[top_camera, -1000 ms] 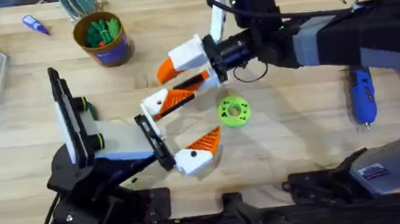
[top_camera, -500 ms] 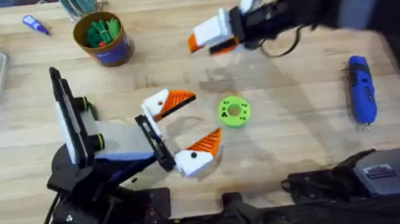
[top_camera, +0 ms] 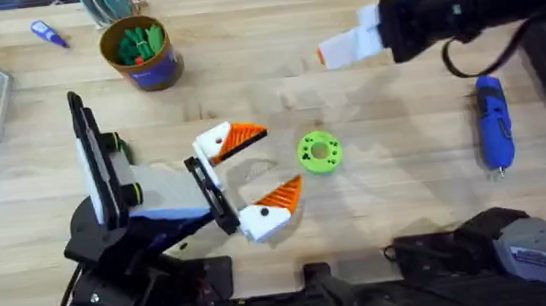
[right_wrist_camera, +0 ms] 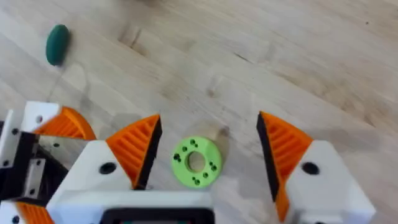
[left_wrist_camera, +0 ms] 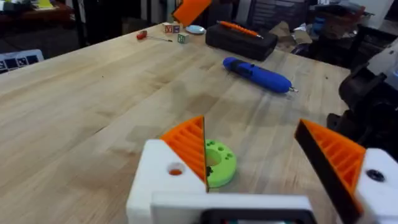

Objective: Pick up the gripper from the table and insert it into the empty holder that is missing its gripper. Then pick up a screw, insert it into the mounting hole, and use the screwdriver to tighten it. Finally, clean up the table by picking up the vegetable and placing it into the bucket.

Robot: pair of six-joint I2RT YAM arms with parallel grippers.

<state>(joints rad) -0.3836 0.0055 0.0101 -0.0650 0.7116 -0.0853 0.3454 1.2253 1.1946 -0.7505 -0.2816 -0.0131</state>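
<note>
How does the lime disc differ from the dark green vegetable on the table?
The disc is lime green; the vegetable is dark green. The disc is a round ring with holes; the vegetable is a smooth oval with none. The disc looks broader than the vegetable. Both lie loose on the table.

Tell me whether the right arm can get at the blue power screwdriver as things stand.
Probably yes. The screwdriver lies alone on bare table on the right side, nothing on or against it. The right gripper hangs open and empty, up and to the left of it.
</note>
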